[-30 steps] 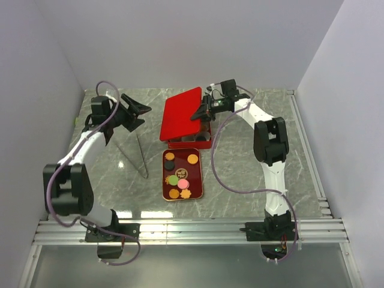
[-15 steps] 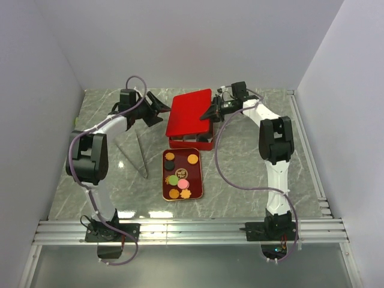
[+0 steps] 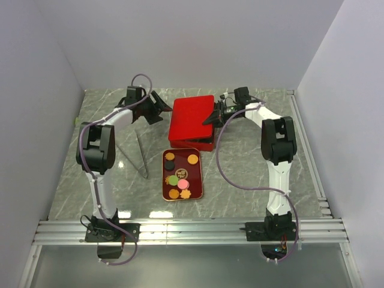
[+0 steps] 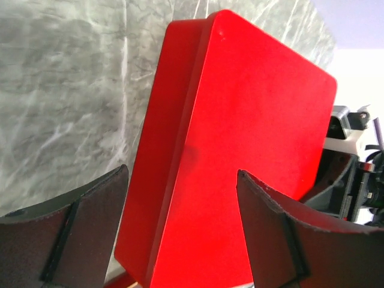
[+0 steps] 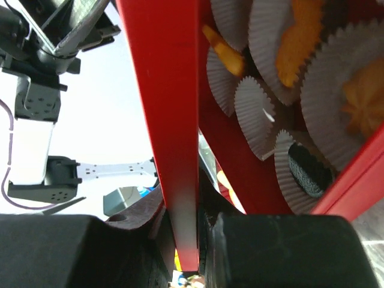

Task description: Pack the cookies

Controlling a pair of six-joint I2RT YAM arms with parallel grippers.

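A red lid (image 3: pixel 191 117) lies tilted over the red box (image 3: pixel 193 144) at the back centre. My right gripper (image 3: pixel 212 116) is shut on the lid's right edge (image 5: pixel 174 120); its own view shows cookies (image 5: pixel 298 42) in white paper cups inside the box under the raised lid. My left gripper (image 3: pixel 159 111) is at the lid's left side, its jaws apart, with the lid just beyond their tips (image 4: pixel 78 228) and untouched. More cookies (image 3: pixel 192 159), orange, green, pink and dark, lie on a small red tray (image 3: pixel 198 177) in front of the box.
Metal tongs (image 3: pixel 141 155) lie on the marble table left of the tray. White walls close in the back and both sides. The right arm's purple cable (image 3: pixel 219 162) loops down beside the tray.
The lid has come down from a steep tilt to nearly flat over the box. My left arm has swung right to the lid's left edge, and its jaws have narrowed.
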